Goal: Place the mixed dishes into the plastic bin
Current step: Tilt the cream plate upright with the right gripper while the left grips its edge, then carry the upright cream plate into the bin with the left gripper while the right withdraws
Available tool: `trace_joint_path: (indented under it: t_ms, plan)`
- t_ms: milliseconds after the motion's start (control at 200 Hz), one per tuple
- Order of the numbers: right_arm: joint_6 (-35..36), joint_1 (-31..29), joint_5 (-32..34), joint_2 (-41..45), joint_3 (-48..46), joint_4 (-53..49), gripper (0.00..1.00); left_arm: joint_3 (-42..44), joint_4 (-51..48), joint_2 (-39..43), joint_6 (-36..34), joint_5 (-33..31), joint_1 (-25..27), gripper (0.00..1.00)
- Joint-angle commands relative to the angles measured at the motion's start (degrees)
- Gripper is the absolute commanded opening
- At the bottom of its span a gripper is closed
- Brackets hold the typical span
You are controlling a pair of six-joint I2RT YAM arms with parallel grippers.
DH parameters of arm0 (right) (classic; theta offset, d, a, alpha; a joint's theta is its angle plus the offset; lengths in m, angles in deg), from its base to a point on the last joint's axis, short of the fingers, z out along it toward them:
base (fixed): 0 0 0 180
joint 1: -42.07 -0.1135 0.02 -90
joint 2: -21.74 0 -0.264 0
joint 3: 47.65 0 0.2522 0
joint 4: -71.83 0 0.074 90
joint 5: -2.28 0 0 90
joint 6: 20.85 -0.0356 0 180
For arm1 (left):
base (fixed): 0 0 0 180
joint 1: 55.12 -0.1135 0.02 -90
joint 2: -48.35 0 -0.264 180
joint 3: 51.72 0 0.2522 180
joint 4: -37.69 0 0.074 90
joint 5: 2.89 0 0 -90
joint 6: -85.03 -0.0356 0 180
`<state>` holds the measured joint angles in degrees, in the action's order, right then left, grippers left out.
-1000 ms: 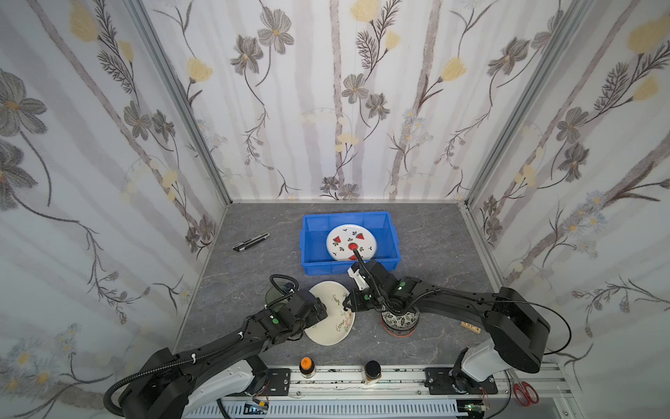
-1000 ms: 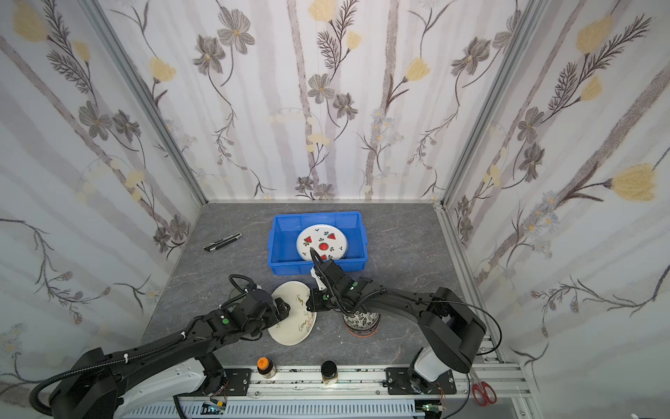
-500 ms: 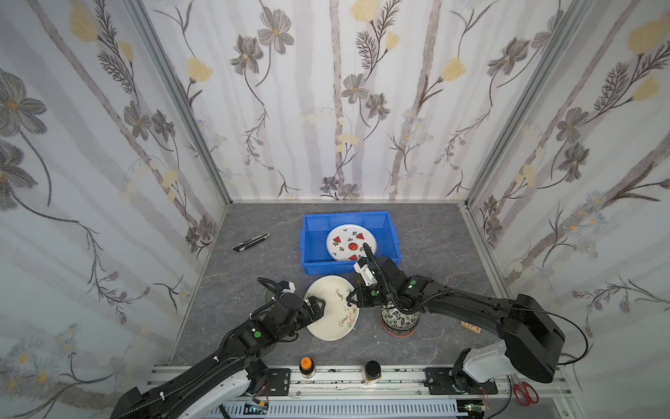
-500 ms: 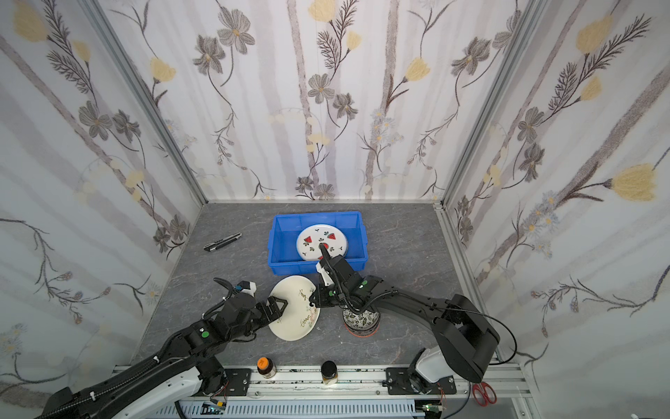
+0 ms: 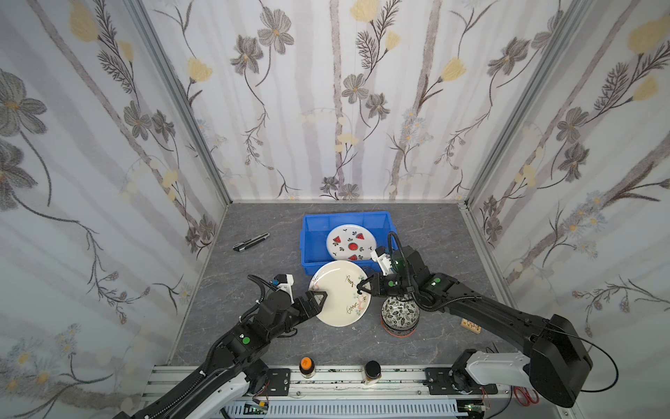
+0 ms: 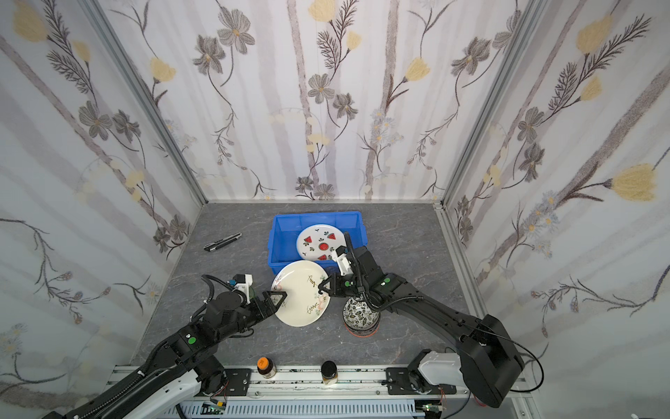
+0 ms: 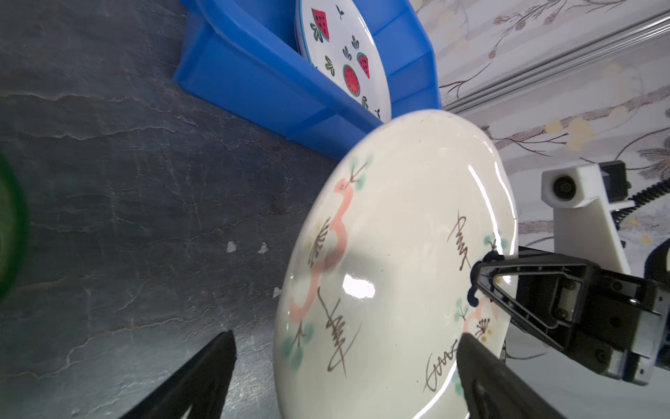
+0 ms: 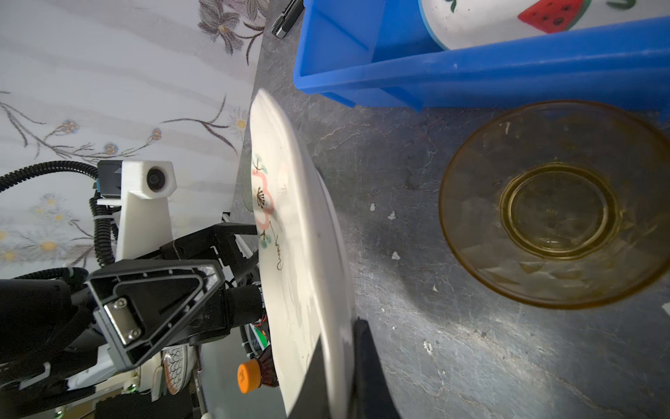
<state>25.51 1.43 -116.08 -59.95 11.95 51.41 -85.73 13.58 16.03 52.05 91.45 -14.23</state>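
**Cream plate pinched by the right gripper, left gripper open at its other rim**

The right gripper [image 5: 362, 286] is closed tight on the rim of the round cream ceramic plate with pink and brown sketched motifs [image 5: 340, 294]. In the right wrist view its two fingers clamp the rim from both faces. The plate is tilted above the grey stone-patterned bench [image 5: 253, 326].

The left gripper [image 5: 319, 299] meets the plate's opposite rim with its jaws spread wide, one finger on either side of the edge and gripping nothing.

Just beyond the right gripper sits the rectangular bright blue plastic bin [image 5: 310, 239], and in both top views the plate's far rim overlaps its near wall. Inside the bin lies the round white plate printed with watermelon slices [image 5: 350, 241].

Right beside the right gripper, on its base side, a black-and-white leaf-patterned bowl [image 5: 400, 313] tops a short stack. The right wrist view shows an amber glass dish [image 8: 558, 206] standing on the bench near that gripper, close to the bin's outer wall.
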Motion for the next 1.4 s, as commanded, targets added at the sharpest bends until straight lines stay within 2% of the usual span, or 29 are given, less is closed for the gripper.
trace_joint_path:
  t_ms: [0, 110, 265, 455, 690, 1049, 1254, 1399]
  plan:
    - [-2.66, 0.53, -5.74, 1.35, -0.44, 9.27, 0.00, -1.02, 3.25, -0.37, -1.07, 1.22, -0.60, 0.86]
    - [-4.12, 1.16, -6.76, 2.55, -1.15, 11.07, 0.00, -1.11, 6.78, -1.41, -0.68, 3.73, -1.38, 0.78]
    - [-7.24, 2.23, -8.80, 4.05, -2.25, 15.59, 0.00, -1.45, 10.18, -4.20, -0.92, 6.83, -2.72, 0.73]
    - [-7.58, 2.66, -7.37, 4.87, -4.55, 15.21, 0.00, -2.68, 12.83, -6.82, -1.62, 10.32, -4.99, 0.56]
    - [-8.96, 3.52, -5.83, 5.71, -6.62, 16.68, 0.00, -4.64, 15.72, -10.48, -2.03, 15.35, -7.37, 0.26]
    - [-10.28, 4.46, -3.53, 6.71, -9.33, 17.77, 0.00, -8.61, 19.87, -16.90, -3.32, 21.47, -9.23, 0.02]
    - [-9.59, 4.68, -0.98, 8.58, -9.94, 15.21, 0.28, -9.85, 23.41, -19.73, -3.09, 23.68, -10.71, 0.00]
    - [-9.02, 5.29, 0.36, 10.00, -10.07, 13.48, 0.40, -12.47, 23.48, -22.10, -4.25, 24.72, -11.87, 0.00]
